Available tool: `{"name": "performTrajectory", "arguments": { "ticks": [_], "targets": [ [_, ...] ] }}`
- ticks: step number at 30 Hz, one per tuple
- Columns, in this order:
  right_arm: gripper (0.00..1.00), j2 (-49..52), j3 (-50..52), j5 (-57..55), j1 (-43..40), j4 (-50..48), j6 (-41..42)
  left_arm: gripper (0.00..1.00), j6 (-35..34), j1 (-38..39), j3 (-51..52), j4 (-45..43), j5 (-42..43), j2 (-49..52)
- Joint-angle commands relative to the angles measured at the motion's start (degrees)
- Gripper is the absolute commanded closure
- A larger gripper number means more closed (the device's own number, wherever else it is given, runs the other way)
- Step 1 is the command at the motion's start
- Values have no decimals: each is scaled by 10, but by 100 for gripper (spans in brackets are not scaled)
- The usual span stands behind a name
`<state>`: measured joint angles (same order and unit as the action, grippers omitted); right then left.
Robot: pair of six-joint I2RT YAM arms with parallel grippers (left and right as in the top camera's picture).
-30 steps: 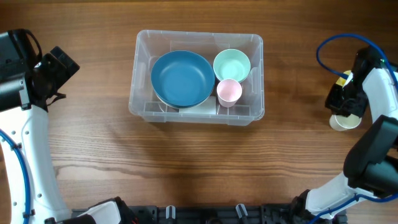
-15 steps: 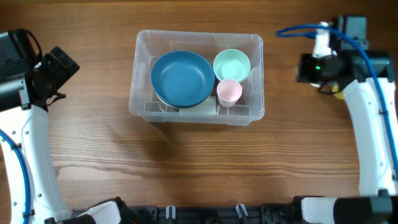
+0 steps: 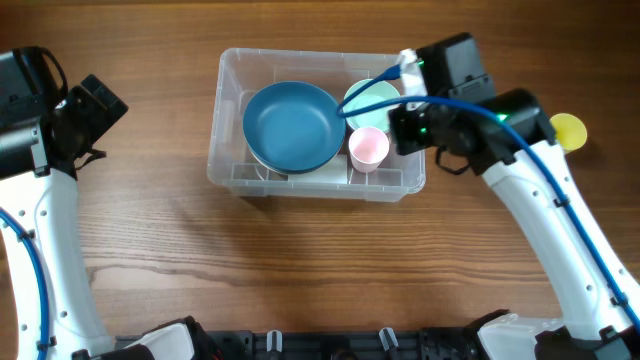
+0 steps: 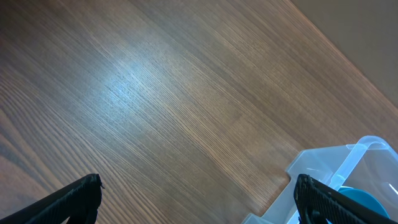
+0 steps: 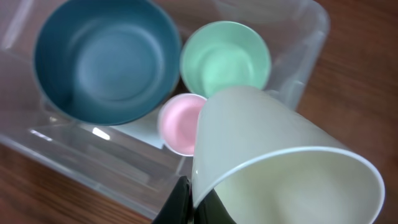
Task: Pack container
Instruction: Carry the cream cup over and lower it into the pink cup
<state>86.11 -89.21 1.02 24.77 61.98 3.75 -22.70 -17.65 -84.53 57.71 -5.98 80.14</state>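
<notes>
The container sits open side up at mid-table, its long axis running left to right. Inside are one blue bowl, one green bowl and one pink cup. My right gripper pinches the wall of one cream cup, tilted above the container's right end. My left gripper hangs wide open and empty, well apart.

The table is showing fine wood grain under a soft satin sheen, catching a pale glare. The container is looking like clear, glossy plastic, glinting along its rim. Inside it, the blue bowl, green bowl and pink cup are appearing smooth and matt. The cream cup is looking smooth and faintly shiny. The white arm shell is gleaming like hard plastic.
</notes>
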Motion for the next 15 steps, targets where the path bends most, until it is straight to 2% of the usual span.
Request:
{"name": "performTrajectory", "arguments": {
  "ticks": [1,15],
  "targets": [
    [96,15,-7,-14,28,-12,-7,0,-5,-3,-7,0,1,-5],
    [95,104,-7,-10,43,-13,-6,0,-5,-3,-7,0,1,-5]
  ]
}}
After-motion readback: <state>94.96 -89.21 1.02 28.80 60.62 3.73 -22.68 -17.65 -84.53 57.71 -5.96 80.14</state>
